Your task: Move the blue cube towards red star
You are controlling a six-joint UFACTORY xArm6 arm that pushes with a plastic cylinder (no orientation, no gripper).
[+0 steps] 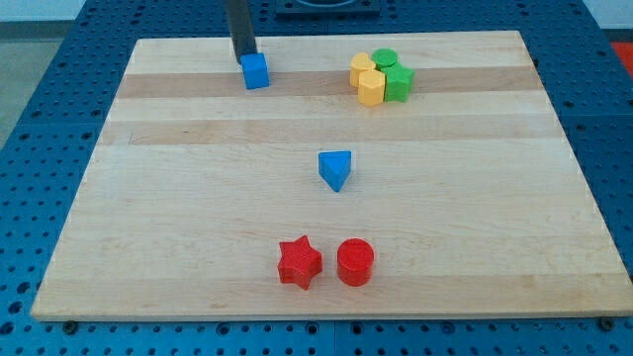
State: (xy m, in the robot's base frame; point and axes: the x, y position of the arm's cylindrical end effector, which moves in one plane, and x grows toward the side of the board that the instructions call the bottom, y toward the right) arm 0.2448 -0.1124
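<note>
A: What could spoil the push from here?

B: The blue cube sits near the board's top edge, left of centre, and the red star lies close to the bottom edge. The blue triangular block stands near the board's middle, just right of that line. An off-centre shove could turn the cube, let it slip off my tip, or steer it into that block.

A: And the arm's pose?

B: The rod hangs upright, my tip touching or just beside the cube's upper-left side. There is no pincer here to spread or press, only the rod.
</note>
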